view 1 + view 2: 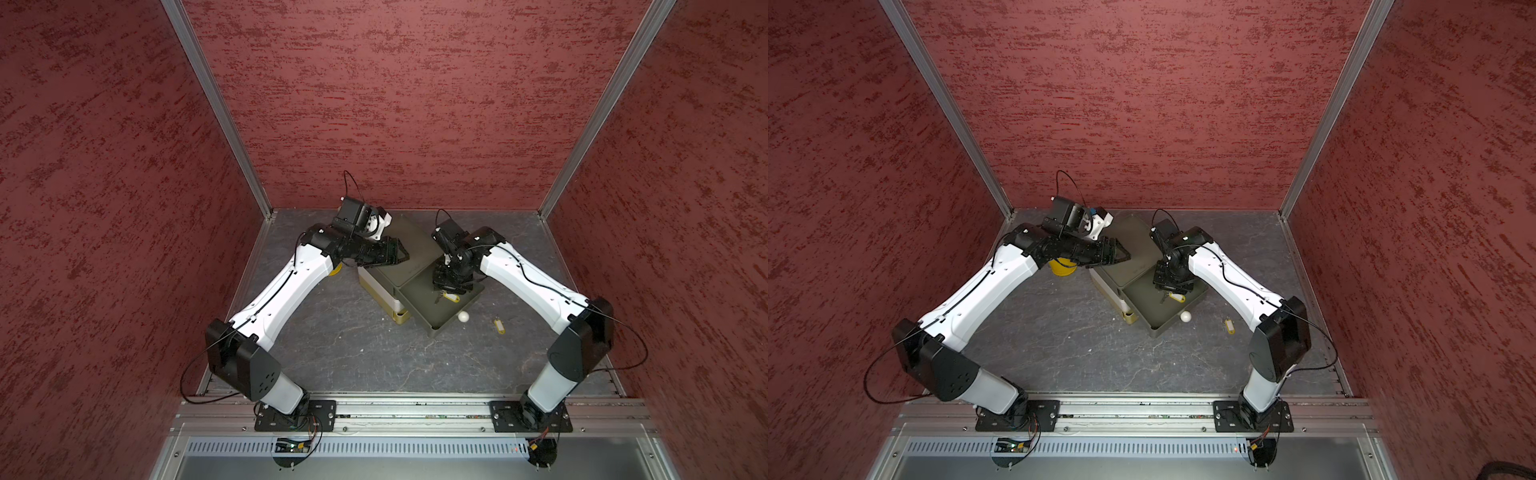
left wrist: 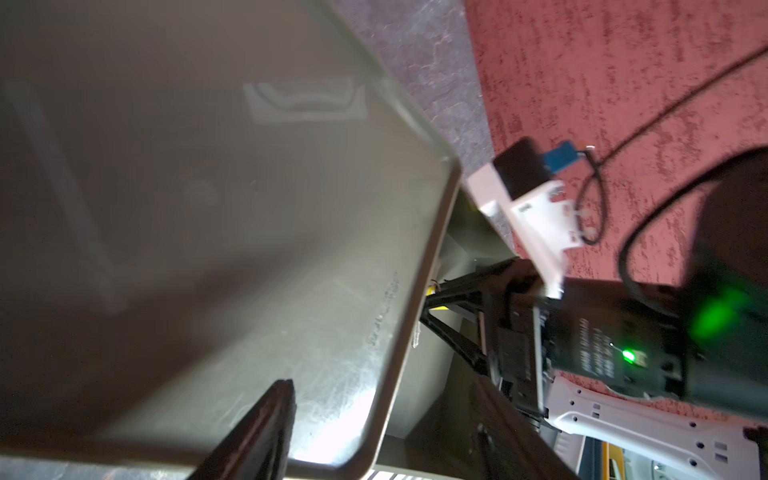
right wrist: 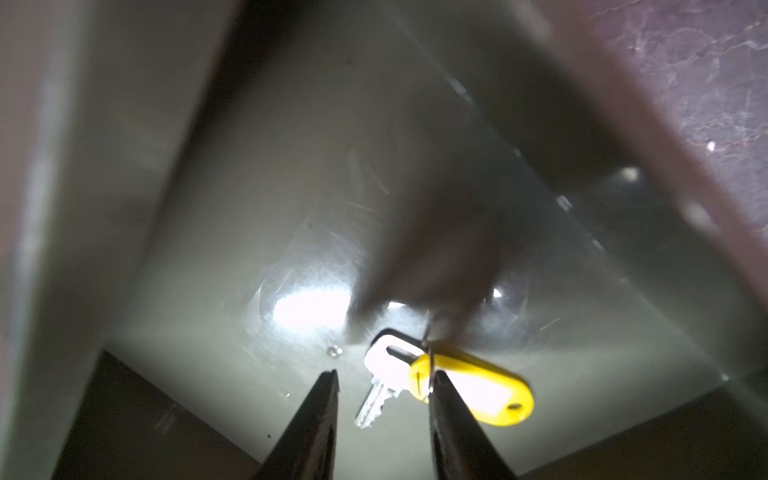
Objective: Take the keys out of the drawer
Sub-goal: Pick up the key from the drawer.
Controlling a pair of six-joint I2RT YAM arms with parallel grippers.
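The right pincer point(image 3: 384, 376) stands inside the pulled-out olive-green rectangular drawer point(image 1: 436, 320), pointing down at its floor. Its jaws are partly open and grip nothing. A small metal key with an oblong yellow plastic tag point(image 3: 469, 386) lies on the drawer floor, with its blade in the gap between the fingertips and its tag partly behind one finger point(image 3: 446, 399); contact cannot be confirmed. In both top views this key lies near the middle of the drawer, directly below the pincer. A second yellow-tagged key point(image 1: 500, 326) lies on the grey marbled worktop point(image 1: 353, 353) outside the drawer, near a small white ball point(image 1: 463, 317) that sits just beside the drawer front. The left pincer point(image 1: 405, 254) hovers over the flat top of the olive-green cabinet point(image 1: 417, 245) — its jaws are well apart with nothing between them. A yellow cup point(image 1: 1063, 266) stands on the worktop beneath the left arm — partly hidden.
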